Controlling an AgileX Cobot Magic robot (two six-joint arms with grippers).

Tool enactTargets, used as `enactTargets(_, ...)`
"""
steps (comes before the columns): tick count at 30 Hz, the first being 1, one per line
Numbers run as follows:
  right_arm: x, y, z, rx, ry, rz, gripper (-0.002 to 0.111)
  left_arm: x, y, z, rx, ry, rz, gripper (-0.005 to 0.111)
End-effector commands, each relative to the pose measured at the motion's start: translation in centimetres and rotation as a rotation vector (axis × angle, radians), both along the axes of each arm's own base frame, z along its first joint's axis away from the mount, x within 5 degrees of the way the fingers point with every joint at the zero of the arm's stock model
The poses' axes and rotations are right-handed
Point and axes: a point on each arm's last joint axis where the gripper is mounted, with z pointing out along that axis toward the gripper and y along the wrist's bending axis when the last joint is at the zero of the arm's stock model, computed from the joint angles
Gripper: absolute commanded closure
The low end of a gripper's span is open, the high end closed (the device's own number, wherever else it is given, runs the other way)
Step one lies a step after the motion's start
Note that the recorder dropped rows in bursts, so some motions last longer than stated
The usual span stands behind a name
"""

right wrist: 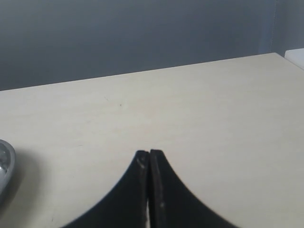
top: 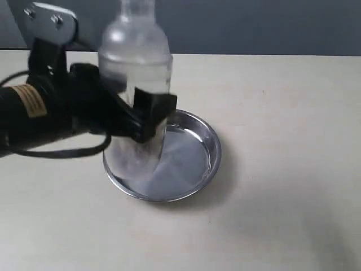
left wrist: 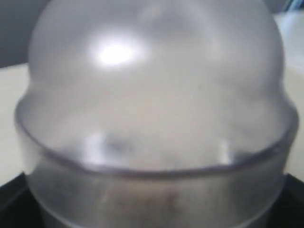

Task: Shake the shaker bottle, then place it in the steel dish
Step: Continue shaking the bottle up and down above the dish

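The frosted shaker bottle (top: 134, 62) is held upright above the left part of the steel dish (top: 194, 141), its cap cut off by the top edge of the exterior view. My left gripper (top: 141, 116) reaches in from the left and is shut on the bottle's body. The left wrist view is filled by the bottle's domed shoulder (left wrist: 152, 95), with black finger edges in the corners. My right gripper (right wrist: 149, 153) is shut with nothing in it, above bare table; the dish's rim (right wrist: 4, 166) shows at the edge of that view. The grains cannot be made out.
The pale wooden table (top: 282, 113) stretches to the right of and in front of the dish. A grey wall stands behind it. The left arm's cable (top: 62, 151) loops above the table at the left.
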Motion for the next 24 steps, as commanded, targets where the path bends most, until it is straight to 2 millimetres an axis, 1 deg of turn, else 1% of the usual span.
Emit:
enactTargets(1,0.0,0.0,0.0,-0.003,-0.010,-0.004,0.109,-1.7,0.7,9.0,-0.121,-0.369,-0.045,0.106)
enactTargets(2,0.0,0.0,0.0,-0.003,-0.010,-0.004,0.109,-1.8,0.7,9.0,-0.127,-0.359,-0.043,0.106)
enactTargets(3,0.0,0.0,0.0,-0.003,-0.010,-0.004,0.109,-1.6,0.6,7.9,-0.112,-0.292,-0.041,0.106)
enactTargets(5,0.0,0.0,0.0,-0.003,-0.010,-0.004,0.109,-0.7,-0.1,2.9,-0.035,-0.105,-0.034,0.106)
enactTargets(6,0.0,0.0,0.0,-0.003,-0.010,-0.004,0.109,-0.2,-0.5,0.1,-0.005,-0.007,-0.018,0.106)
enactTargets(7,0.0,0.0,0.0,-0.003,-0.010,-0.004,0.109,0.1,-0.7,-1.4,-0.001,0.057,0.000,0.106)
enactTargets(8,0.0,0.0,0.0,-0.003,-0.010,-0.004,0.109,0.3,-0.8,-1.3,-0.023,0.077,0.012,0.106)
enactTargets(9,0.0,0.0,0.0,-0.003,-0.010,-0.004,0.109,0.3,-0.7,0.2,-0.072,0.058,0.020,0.106)
enactTargets(10,0.0,0.0,0.0,-0.003,-0.010,-0.004,0.109,0.0,-0.6,2.4,-0.111,-0.003,0.012,0.106)
enactTargets(12,0.0,0.0,0.0,-0.003,-0.010,-0.004,0.109,-0.7,-0.1,6.5,-0.120,-0.168,-0.022,0.106)
enactTargets(13,0.0,0.0,0.0,-0.003,-0.010,-0.004,0.109,-0.8,0.0,6.6,-0.122,-0.187,-0.022,0.106)
enactTargets(14,0.0,0.0,0.0,-0.003,-0.010,-0.004,0.109,-0.7,0.0,5.8,-0.107,-0.164,-0.021,0.106)
enactTargets(15,0.0,0.0,0.0,-0.003,-0.010,-0.004,0.109,-0.3,-0.4,3.0,-0.051,-0.091,-0.021,0.106)
enactTargets(16,0.0,0.0,0.0,-0.003,-0.010,-0.004,0.109,0.1,-0.6,0.9,-0.014,-0.027,-0.017,0.106)
enactTargets(17,0.0,0.0,0.0,-0.003,-0.010,-0.004,0.109,0.4,-0.9,-0.6,0.014,0.024,-0.015,0.106)
enactTargets(18,0.0,0.0,0.0,-0.003,-0.010,-0.004,0.109,0.4,-1.0,-0.5,0.012,0.042,-0.016,0.106)
enactTargets(20,0.0,0.0,0.0,-0.003,-0.010,-0.004,0.109,0.0,-0.7,3.1,-0.056,-0.055,-0.021,0.106)
enactTargets(21,0.0,0.0,0.0,-0.003,-0.010,-0.004,0.109,-0.5,-0.3,5.8,-0.081,-0.164,-0.032,0.106)
enactTargets(22,0.0,0.0,0.0,-0.003,-0.010,-0.004,0.109,-0.7,-0.1,6.7,-0.079,-0.217,-0.037,0.106)
enactTargets(23,0.0,0.0,0.0,-0.003,-0.010,-0.004,0.109,-0.7,-0.1,6.8,-0.085,-0.232,-0.035,0.106)
enactTargets(24,0.0,0.0,0.0,-0.003,-0.010,-0.004,0.109,-0.4,-0.2,5.2,-0.057,-0.182,-0.033,0.106)
